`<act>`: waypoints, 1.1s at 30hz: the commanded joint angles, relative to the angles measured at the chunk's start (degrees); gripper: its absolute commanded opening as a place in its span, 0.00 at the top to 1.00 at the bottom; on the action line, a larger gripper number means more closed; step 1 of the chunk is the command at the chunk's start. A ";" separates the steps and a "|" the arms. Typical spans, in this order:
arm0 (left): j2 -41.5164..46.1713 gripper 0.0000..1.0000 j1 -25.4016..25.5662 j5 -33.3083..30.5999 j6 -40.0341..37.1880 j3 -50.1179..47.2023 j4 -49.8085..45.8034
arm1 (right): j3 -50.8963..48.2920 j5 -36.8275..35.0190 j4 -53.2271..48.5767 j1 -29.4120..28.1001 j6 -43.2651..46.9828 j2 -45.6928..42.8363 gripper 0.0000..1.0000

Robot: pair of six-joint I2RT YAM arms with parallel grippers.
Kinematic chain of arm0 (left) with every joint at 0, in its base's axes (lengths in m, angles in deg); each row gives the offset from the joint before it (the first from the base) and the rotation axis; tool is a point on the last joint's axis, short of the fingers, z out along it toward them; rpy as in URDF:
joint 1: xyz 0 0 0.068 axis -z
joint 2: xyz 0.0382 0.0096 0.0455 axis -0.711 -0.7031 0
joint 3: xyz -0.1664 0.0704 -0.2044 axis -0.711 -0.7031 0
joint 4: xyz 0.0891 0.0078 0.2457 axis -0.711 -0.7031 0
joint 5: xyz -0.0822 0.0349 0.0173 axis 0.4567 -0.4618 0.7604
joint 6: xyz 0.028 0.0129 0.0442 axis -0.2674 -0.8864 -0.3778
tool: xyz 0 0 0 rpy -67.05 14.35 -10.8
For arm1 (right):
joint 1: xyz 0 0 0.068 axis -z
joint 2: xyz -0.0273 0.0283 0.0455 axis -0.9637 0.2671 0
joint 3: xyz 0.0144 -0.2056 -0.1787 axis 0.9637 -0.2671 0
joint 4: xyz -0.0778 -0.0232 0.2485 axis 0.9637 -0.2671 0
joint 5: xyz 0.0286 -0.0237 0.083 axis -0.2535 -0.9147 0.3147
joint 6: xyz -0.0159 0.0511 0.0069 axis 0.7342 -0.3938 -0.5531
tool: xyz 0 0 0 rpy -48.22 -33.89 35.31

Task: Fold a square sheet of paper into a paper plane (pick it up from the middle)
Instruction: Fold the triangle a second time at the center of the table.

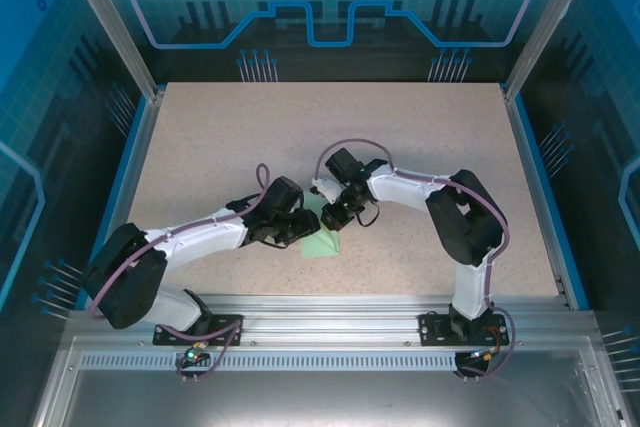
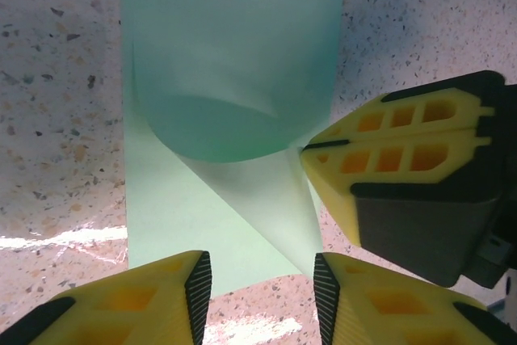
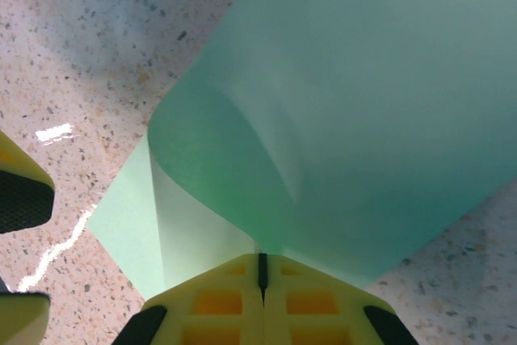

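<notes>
**Item 1.** Square sheet of pale mint-green matte paper (image 1: pixel 322 245) (image 2: pixel 234 62) (image 3: pixel 363 119). It lies on the speckled beige tabletop (image 1: pixel 400 137), in the near half, between my two claws. One part lies flat on the surface. The rest stands up and curls back over it in a soft roll.

**Item 2.** My right claw (image 1: pixel 333 217) (image 2: pixel 311 149) (image 3: pixel 262 268), yellow fingers. The fingers are pressed together and pinch the raised part of the sheet at their tips.

**Item 3.** My left claw (image 1: pixel 303 229) (image 2: pixel 262 280), same yellow fingers with black ribbed pads. The jaws are parted and grip nothing. The tips hover at the near edge of the flat part, close to the right claw's tips.
</notes>
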 commanded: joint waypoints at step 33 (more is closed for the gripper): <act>-8.29 0.69 0.74 0.96 3.82 5.53 4.27 | -3.06 0.22 2.42 3.35 -4.33 -0.40 0.96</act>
